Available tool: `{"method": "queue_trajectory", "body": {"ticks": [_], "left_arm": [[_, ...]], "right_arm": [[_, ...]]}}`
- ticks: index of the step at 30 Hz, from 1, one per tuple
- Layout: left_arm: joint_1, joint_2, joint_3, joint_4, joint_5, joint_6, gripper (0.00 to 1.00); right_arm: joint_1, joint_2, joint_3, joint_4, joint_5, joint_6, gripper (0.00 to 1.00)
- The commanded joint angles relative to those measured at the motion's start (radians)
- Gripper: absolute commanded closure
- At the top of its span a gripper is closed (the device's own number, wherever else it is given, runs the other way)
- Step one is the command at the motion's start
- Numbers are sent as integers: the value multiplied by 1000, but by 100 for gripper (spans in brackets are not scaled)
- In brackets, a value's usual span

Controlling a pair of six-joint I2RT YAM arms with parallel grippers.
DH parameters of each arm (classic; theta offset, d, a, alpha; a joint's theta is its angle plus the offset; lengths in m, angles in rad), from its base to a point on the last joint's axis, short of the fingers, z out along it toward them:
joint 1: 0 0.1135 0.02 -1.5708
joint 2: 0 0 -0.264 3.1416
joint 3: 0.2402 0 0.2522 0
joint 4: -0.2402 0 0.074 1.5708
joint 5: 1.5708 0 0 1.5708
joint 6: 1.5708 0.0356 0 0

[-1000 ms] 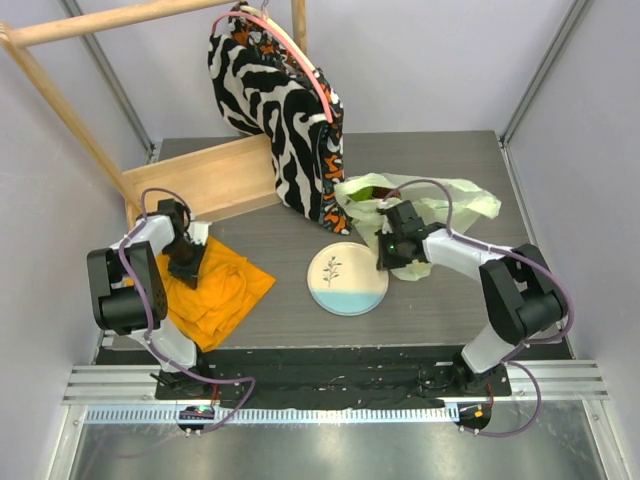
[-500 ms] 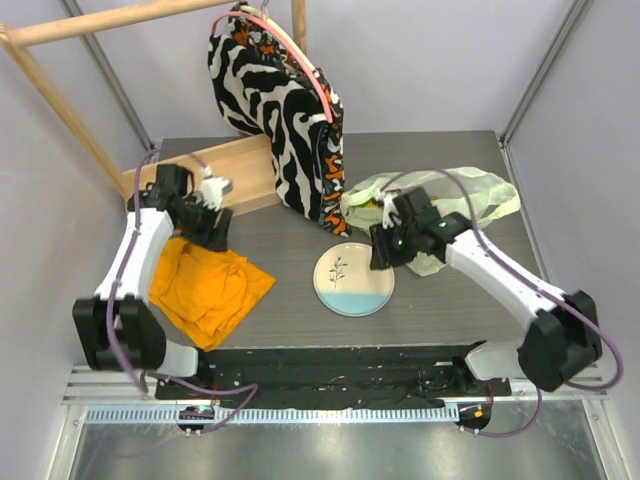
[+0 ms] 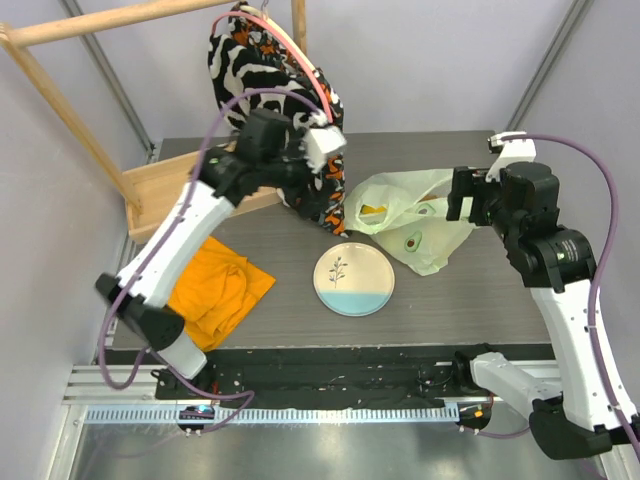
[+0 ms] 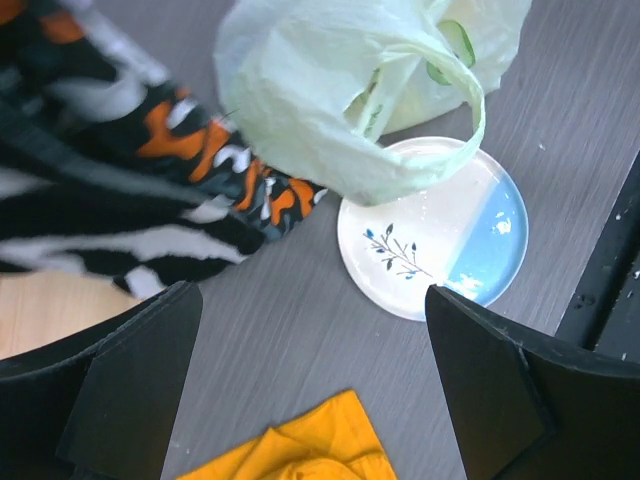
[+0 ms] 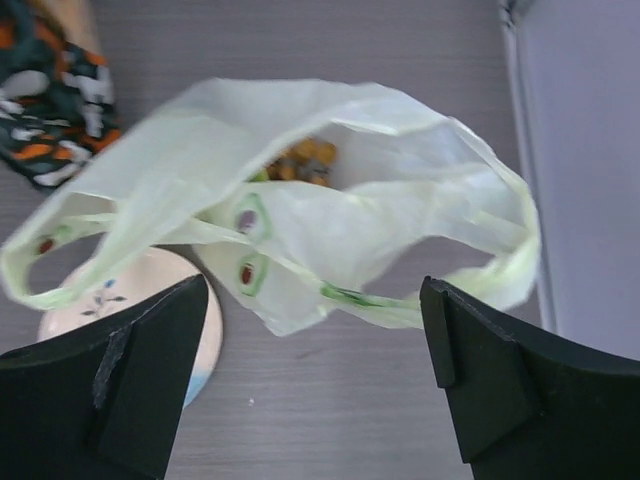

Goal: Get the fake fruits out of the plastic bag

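Note:
The pale-green plastic bag point(image 3: 412, 218) lies crumpled at the back right of the table, its mouth gaping. Inside it I can make out fake fruits as a yellow-orange patch point(image 3: 374, 211) and a brownish-orange cluster point(image 5: 300, 160); the others are hidden by the film. My left gripper point(image 4: 310, 400) hangs high over the table left of the bag, open and empty, beside the zebra bag. My right gripper point(image 5: 315, 390) hovers above the bag's right side, also open and empty. The bag's handle point(image 4: 455, 120) ends just behind the plate.
A white-and-blue plate point(image 3: 350, 280) sits in front of the bag. The zebra-patterned cloth bag point(image 3: 285, 100) hangs from a wooden frame at the back. A wooden box point(image 3: 160, 185) stands at the back left, and an orange cloth point(image 3: 215, 290) lies at the front left.
Both arms lifted off the table and swung up and back. Both grippers went from shut to open. The plastic bag shifted and now gapes wider.

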Motion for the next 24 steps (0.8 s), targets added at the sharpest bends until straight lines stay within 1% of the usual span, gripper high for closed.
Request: {"method": "queue_trajectory", "body": {"ticks": [1,2,5,7,8,10,12,15,17,20,21,23,24], "left_arm": [[-133,135,101,-32,-117,76,1],[-177,149,104,-20,-136,85,2],[-239,207,116,-11,-194,107,3],[-268,239,113,-3,-232,118,4],[-274,248,113,0,-260,122,4],[-285,277,124,3,-272,132,4],[-284,298,144,0,-273,132,5],[-288,324,158,11,-262,135,6],[-293,350,165,22,-257,135,8],[-299,388,201,25,-271,135,15],[-299,419,227,20,-274,136,21],[-299,442,253,2,-280,141,28],[-299,459,273,-3,-280,139,34]], "right_arm": [[-92,13,30,-105,213,-13,4],[-132,10,33,-117,252,-14,5],[-186,6,35,-124,303,-33,5],[-200,14,47,-137,323,-31,5],[-210,16,47,-143,342,-34,5],[-227,31,43,-156,359,-44,5],[-253,40,37,-163,340,-44,5],[-328,65,30,-188,245,-42,5],[-347,110,23,-226,202,-18,5],[-414,167,13,-245,93,-1,7],[-436,180,15,-240,17,16,7],[-482,209,41,-223,-60,31,9],[-493,238,53,-220,-114,36,10]]}}
